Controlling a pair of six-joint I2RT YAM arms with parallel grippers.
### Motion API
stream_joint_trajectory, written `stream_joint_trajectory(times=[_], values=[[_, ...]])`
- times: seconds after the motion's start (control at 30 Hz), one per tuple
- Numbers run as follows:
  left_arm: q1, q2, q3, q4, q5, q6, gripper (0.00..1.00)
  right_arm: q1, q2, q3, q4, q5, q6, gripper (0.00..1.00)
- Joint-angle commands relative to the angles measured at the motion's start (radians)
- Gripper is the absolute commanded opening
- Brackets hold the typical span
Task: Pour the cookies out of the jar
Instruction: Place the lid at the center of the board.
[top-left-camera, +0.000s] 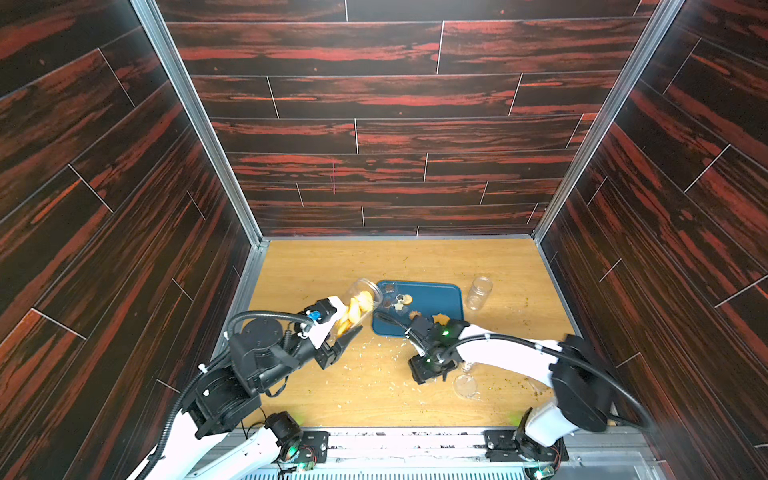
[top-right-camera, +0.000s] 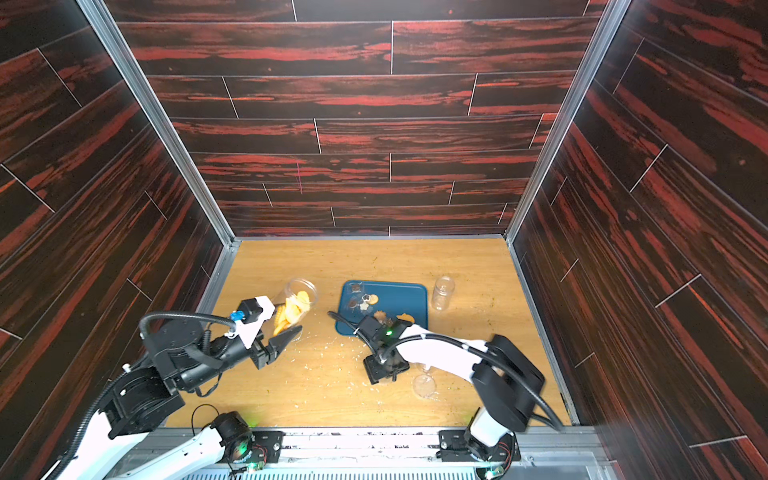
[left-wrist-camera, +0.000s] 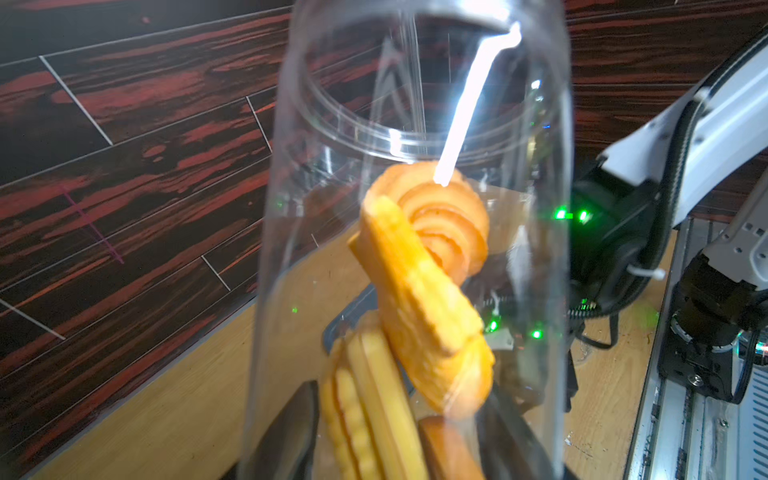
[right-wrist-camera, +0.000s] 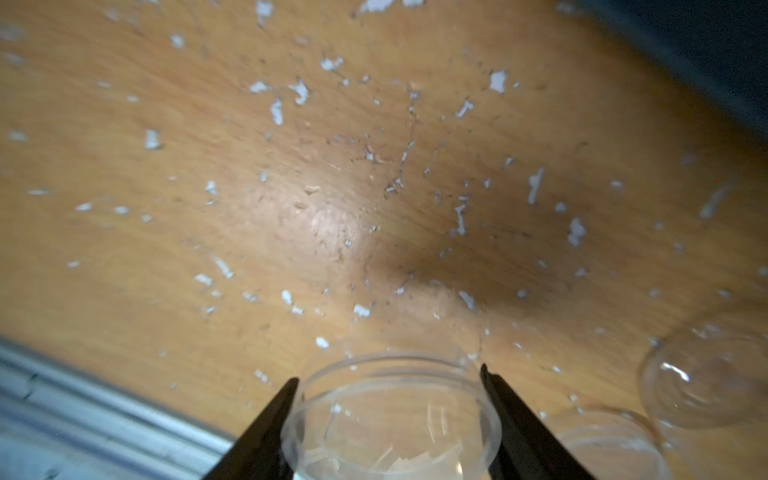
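— Where are the cookies (top-left-camera: 356, 311)?
— Most are in the jar (top-left-camera: 360, 304). The left wrist view shows golden ones (left-wrist-camera: 419, 299) piled toward its base end, by the fingers (left-wrist-camera: 286, 440). A few more (top-left-camera: 400, 300), dark brown, pale and golden, lie on the blue tray (top-left-camera: 436, 296) near its 9 o'clock edge. A couple lie at its 6 o'clock edge.
— And the jar itself?
— It is up off the desk (top-left-camera: 316, 266) at the tray's 9 o'clock. It is tilted, with its open mouth aimed at about 1 o'clock. In both top views it hangs beside the tray. I cannot tell whether the mouth reaches over the rim.
— Left jaws?
— Clenched on the jar near its base, one finger on each side.
— Right jaws?
— They are at the tray's 6 o'clock, low over the desk and pointing down. In the right wrist view their fingers (right-wrist-camera: 266, 436) press on either side of a clear lid (right-wrist-camera: 390, 419), and pale scraps show through it.
— Anything else on the desk?
— A second jar (top-left-camera: 479, 293) stands upright at the tray's 3 o'clock, apart from it. A clear disc (top-left-camera: 465, 386) lies at the right jaws' 4 o'clock. Pale crumbs (top-left-camera: 374, 357) are scattered at the tray's 7 o'clock, between the two arms.
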Motion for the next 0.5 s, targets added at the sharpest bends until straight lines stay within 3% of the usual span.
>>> stream_joint_trajectory(times=[0.0, 0.2, 0.37, 0.47], values=[[0.004, -0.014, 0.036, -0.024, -0.017, -0.017, 0.41, 0.026, 0.08, 0.007, 0.033, 0.032, 0.044, 0.7], [0.004, -0.014, 0.037, -0.029, -0.016, -0.009, 0.41, 0.03, 0.177, 0.029, 0.023, 0.043, 0.042, 0.76], [0.004, -0.016, 0.036, -0.034, -0.012, -0.002, 0.41, 0.03, 0.165, 0.055, -0.005, 0.056, 0.045, 0.88], [0.003, -0.017, 0.035, -0.034, -0.012, 0.002, 0.41, 0.03, 0.14, 0.076, -0.041, 0.067, 0.043, 0.91]])
